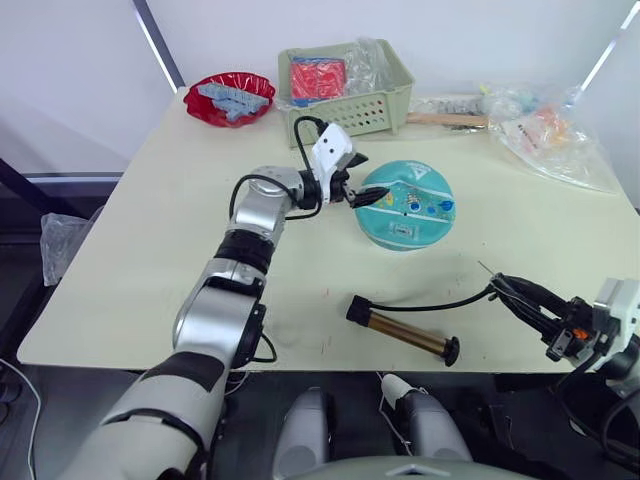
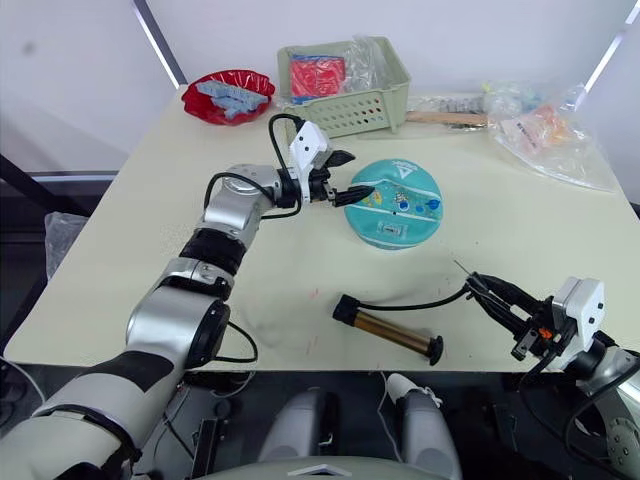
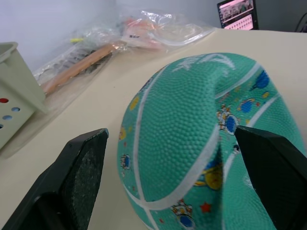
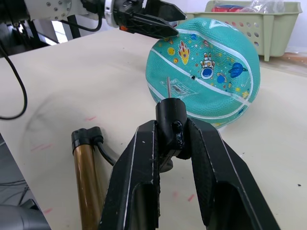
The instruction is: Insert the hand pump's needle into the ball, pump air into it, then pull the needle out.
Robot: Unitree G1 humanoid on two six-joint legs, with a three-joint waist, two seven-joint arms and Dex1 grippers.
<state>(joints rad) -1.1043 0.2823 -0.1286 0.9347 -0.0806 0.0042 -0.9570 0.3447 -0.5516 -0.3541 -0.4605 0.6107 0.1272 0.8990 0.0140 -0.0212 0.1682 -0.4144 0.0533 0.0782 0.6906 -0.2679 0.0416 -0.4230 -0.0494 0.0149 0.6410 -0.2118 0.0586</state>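
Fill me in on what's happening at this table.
The robot is getting ready to inflate a soft, dented teal ball. Its left gripper has open fingers straddling the ball's side. The right gripper is shut on the black fitting of the needle, which points toward the ball but is not yet inserted. The hand pump lies flat on the table, its hose running to the right gripper.

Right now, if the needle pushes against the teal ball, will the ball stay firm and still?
Probably not firm: the teal ball looks underinflated, with a dent in its top, so it would likely give. It sits flattened on the table, with the open left end effector around its side, so rolling seems unlikely.
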